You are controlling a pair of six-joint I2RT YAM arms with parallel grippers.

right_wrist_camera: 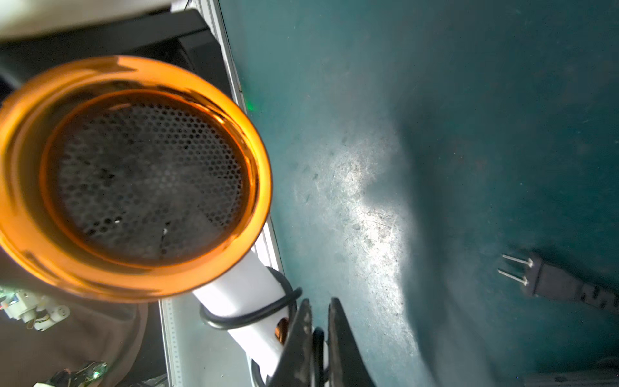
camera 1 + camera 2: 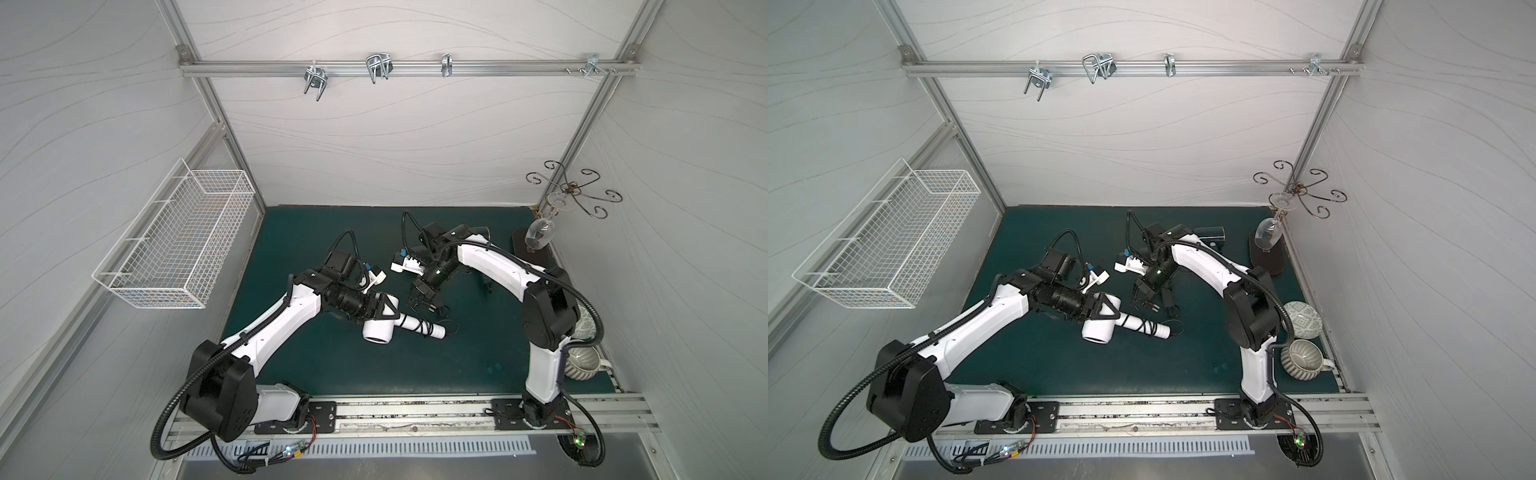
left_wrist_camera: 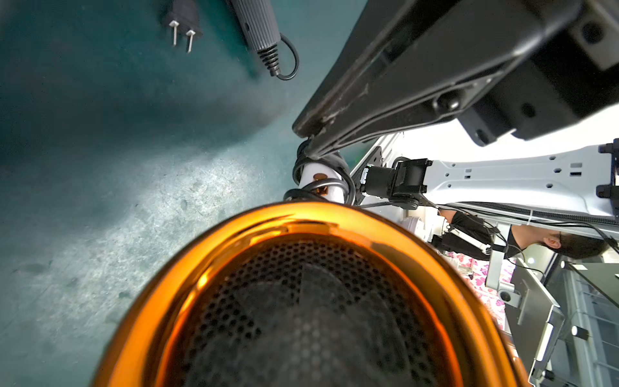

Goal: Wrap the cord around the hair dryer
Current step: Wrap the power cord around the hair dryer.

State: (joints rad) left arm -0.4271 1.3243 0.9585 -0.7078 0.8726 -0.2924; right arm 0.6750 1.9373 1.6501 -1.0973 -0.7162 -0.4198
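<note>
Basket (image 2: 216, 183) on the left wall: nothing made out inside.

Dryer (image 2: 376, 332) lay near mid-mat (image 2: 291, 249), handle (image 2: 409, 322) pointing toward the right arm. Left gripper (image 2: 385, 313) was clamped across the dryer's body, jaws set wide around it.

Cord (image 2: 422, 326): several turns already on the handle, seen in both top views, with a small loop slack past the handle's end. Judged well along, not finished.

Right gripper (image 1: 320, 301) was just beside the handle, jaws nearly together, pinching what looked like a strand of cord.

Plug (image 1: 549, 281) lay loose on the mat, apart from the dryer. It was probably the cord's free end, though that could not be traced. If so, the remaining tail needed winding on.

Far right: a glass (image 2: 539, 235) hung bowl-down, empty. A mug (image 2: 1293, 372) near the right arm's base showed a bare inside.
</note>
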